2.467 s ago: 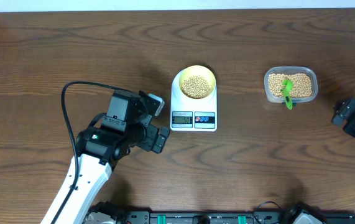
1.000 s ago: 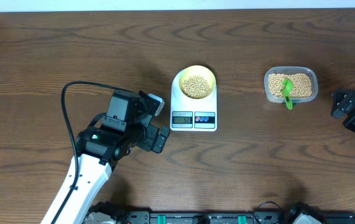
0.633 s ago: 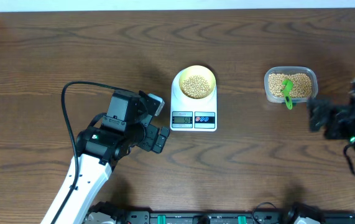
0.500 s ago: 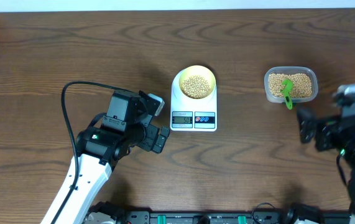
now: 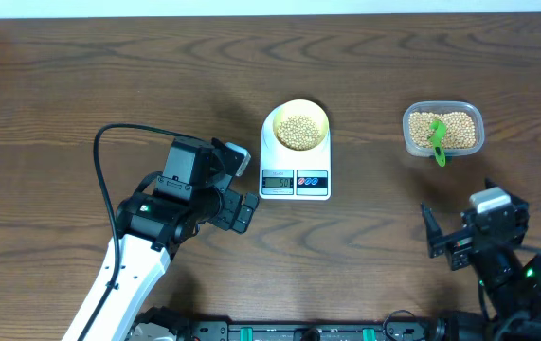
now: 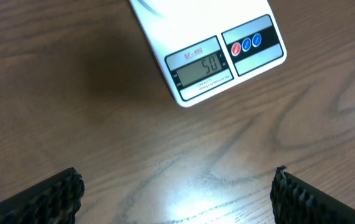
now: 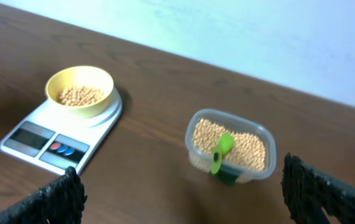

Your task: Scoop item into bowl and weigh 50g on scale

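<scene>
Tan beans (image 5: 296, 130) heaped in pale yellow bowl (image 5: 319, 116), bowl on white scale (image 5: 295, 180) mid-counter (image 5: 62, 76), display reads 50, clear tub (image 5: 406, 128) with green scoop (image 5: 438, 139) to the right, left claw (image 6: 177, 183) spread wide, empty, near-left of scale, right claw (image 7: 180, 177) spread wide, empty, nearer than tub.

A dark wood-grain table (image 5: 365, 256) meets a pale wall (image 7: 239, 37).
</scene>
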`<state>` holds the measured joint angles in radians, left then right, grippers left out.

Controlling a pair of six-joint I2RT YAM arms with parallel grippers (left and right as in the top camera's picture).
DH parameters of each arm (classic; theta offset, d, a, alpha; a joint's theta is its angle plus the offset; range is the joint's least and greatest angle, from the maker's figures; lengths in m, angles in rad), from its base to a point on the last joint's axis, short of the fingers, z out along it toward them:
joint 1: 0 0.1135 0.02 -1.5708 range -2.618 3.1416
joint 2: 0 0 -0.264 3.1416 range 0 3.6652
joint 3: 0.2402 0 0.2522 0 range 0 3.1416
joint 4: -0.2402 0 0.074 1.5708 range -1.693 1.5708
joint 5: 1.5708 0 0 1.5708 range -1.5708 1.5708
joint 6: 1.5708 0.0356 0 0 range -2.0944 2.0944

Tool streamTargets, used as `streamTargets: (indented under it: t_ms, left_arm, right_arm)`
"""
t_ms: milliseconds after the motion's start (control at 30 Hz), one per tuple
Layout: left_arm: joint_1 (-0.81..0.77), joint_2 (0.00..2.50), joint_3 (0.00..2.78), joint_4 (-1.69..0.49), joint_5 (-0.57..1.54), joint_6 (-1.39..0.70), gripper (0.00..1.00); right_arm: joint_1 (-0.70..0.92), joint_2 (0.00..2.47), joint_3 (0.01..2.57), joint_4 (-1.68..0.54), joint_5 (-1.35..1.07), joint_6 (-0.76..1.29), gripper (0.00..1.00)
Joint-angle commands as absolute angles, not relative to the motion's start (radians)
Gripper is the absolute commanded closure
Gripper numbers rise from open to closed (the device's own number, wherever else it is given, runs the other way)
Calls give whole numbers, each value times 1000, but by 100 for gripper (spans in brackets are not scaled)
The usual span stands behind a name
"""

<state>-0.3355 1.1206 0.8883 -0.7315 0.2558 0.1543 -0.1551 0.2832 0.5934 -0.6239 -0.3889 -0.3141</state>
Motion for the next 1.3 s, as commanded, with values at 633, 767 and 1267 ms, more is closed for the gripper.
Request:
streamTargets:
  t_ms: [633,767,1267]
  left_arm:
    - [-331,1122,888,-731,250,152,2]
    - [-331,1122,888,-731,250,153,2]
    - [-331,1122,888,-731,250,152,2]
  right_arm:
    - [-2,12,162,-168,-318,-239,1]
    - [2,5,112,-104,-287,-232,1]
    - [15,5,5,-4,-200,-187,1]
